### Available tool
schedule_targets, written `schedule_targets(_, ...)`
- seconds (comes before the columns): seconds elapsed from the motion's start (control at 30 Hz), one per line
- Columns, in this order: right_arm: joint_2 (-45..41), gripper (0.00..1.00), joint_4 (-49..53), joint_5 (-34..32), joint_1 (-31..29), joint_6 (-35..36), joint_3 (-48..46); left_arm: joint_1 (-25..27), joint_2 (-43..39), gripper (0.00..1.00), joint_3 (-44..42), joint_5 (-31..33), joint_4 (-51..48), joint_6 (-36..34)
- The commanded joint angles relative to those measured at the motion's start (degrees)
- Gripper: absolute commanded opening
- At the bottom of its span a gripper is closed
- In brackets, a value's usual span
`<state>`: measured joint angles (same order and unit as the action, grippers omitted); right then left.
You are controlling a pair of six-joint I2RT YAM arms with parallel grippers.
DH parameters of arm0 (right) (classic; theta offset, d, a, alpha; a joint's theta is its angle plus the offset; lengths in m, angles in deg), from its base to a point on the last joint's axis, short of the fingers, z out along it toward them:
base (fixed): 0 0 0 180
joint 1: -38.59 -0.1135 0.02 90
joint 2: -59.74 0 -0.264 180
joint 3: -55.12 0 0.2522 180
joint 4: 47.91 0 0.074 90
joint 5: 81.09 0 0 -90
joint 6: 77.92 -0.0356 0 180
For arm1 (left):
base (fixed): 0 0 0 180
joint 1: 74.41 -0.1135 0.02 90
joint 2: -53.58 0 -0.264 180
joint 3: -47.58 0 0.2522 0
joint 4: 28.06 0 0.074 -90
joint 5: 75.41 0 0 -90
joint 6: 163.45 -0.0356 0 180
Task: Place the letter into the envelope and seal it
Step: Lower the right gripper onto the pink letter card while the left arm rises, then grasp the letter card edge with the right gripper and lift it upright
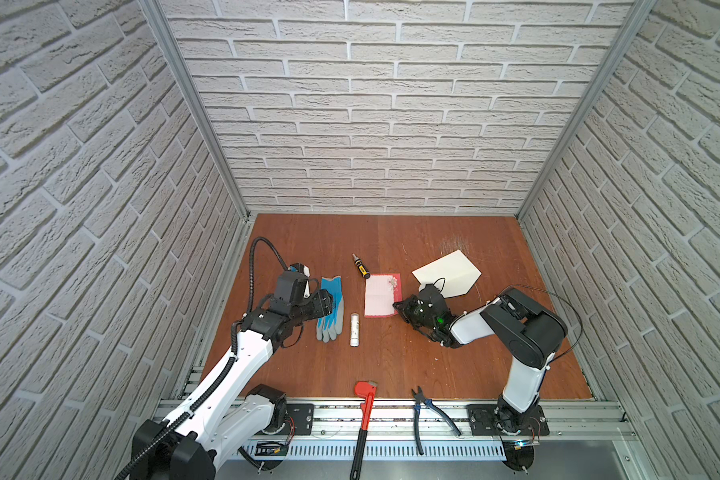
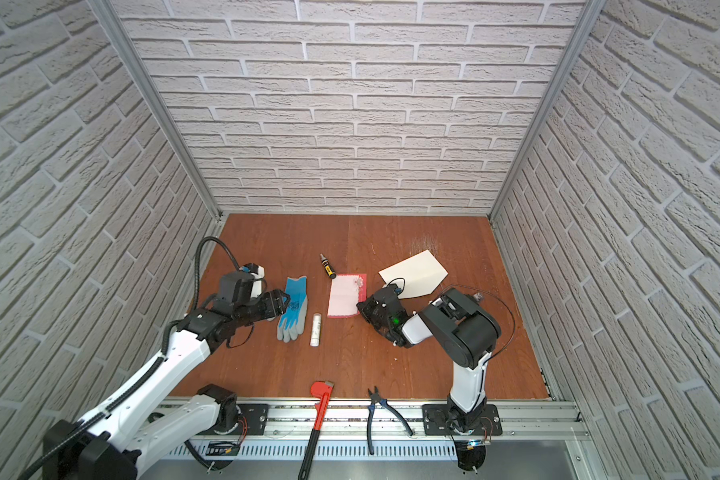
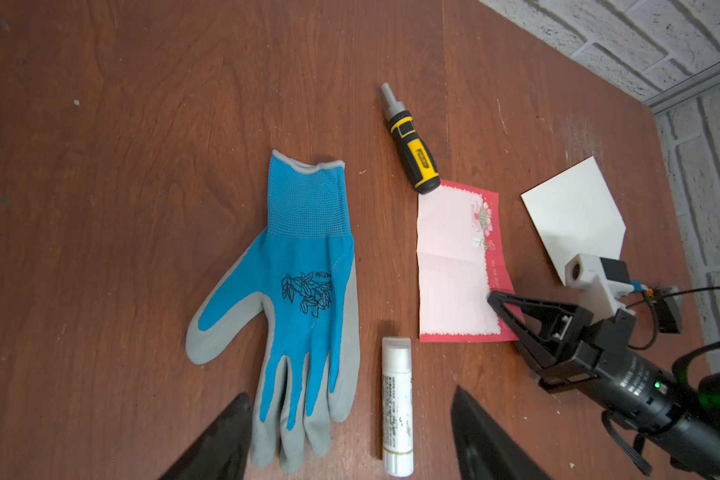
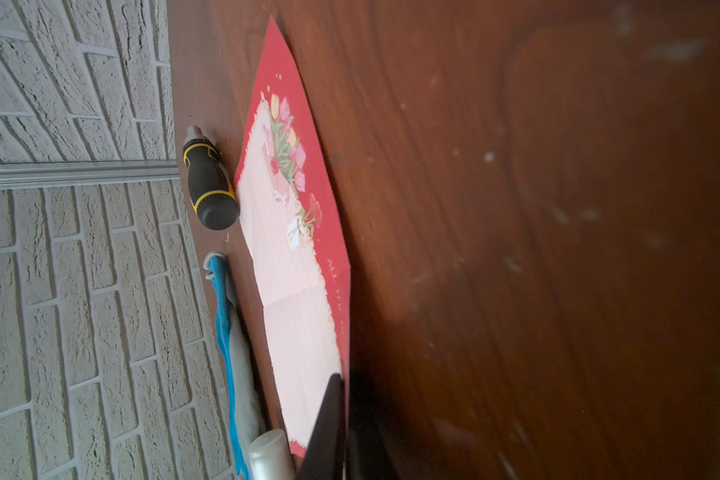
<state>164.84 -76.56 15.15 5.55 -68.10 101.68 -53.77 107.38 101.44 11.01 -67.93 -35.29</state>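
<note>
Near bench [image 1: 391, 361] centre, we are logging the letter [image 1: 381, 297], lengthwise front-to-back; right gripper [image 3: 492, 296] pinching its right edge, left gripper [image 3: 350, 395] open.

A reddish-brown wood-grain surface [image 1: 391, 365] is seen, smooth and faintly glossy, scuffed whitish towards 1 o'clock. The letter [image 1: 379, 297] is shown as matt, creased paper, the envelope [image 1: 449, 270] as smooth cream paper. The glove [image 3: 308, 291] is made of knit cloth coated in matt grey rubber. The walls [image 1: 391, 124] are rough and brick-textured.
</note>
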Motion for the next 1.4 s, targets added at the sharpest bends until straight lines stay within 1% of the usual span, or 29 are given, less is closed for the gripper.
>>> schedule_targets(0.0,-4.44,0.06,5.55,-2.16,0.19,1.33,-2.06,0.33,-2.73,0.75,1.56,1.15,-2.48,-0.77)
schedule_targets(0.13,-11.76,0.06,14.27,-3.02,0.19,4.86,-2.67,0.35,-5.59,0.75,1.48,1.19,-4.35,-0.39)
schedule_targets(0.27,-22.42,0.06,31.18,-5.43,-0.18,12.30,0.03,1.22,-8.55,0.74,1.30,1.20,-5.78,-0.01)
schedule_targets(0.37,-29.91,0.06,43.85,-7.06,-0.35,19.04,3.76,3.31,-11.96,0.73,0.33,2.32,-5.44,0.02)
schedule_targets(0.4,-32.24,0.06,47.55,-7.54,-0.35,21.07,5.00,4.29,-14.32,0.73,-0.44,2.75,-4.70,0.28)
schedule_targets(0.57,-41.36,0.06,60.93,-7.78,-0.54,29.43,10.49,7.82,-20.99,0.73,-3.39,3.21,-1.21,1.01)
schedule_targets(0.67,-45.17,0.06,67.88,-6.94,-0.80,33.58,14.00,9.03,-21.48,0.72,-2.97,3.18,-0.87,0.71)
schedule_targets(0.77,-48.61,0.06,72.53,-5.95,-1.22,36.60,16.30,10.56,-20.15,0.70,-1.42,3.55,-1.05,0.08)
schedule_targets(0.83,-50.46,0.06,73.87,-4.68,-1.41,38.14,16.77,12.22,-19.52,0.69,-0.90,4.48,-0.67,-0.25)
schedule_targets(0.93,-52.54,0.06,74.93,-2.96,-1.85,40.87,16.73,15.57,-19.43,0.68,-1.20,6.70,0.54,-0.99)
schedule_targets(1.1,-54.69,0.06,78.73,-3.64,-3.49,44.30,17.43,22.35,-20.69,0.68,-2.61,10.52,3.37,-3.25)
schedule_targets(1.23,-55.35,0.06,81.92,-4.13,-4.81,48.07,18.44,27.74,-22.47,0.67,-6.60,12.79,9.18,-6.34)
schedule_targets(1.3,-55.52,0.06,83.03,-4.56,-5.63,49.87,18.53,30.43,-22.86,0.67,-8.94,12.52,13.16,-9.01)
schedule_targets(1.37,-55.70,0.06,83.16,-4.70,-6.78,51.46,18.03,32.32,-22.45,0.69,-10.15,11.47,15.91,-12.14)
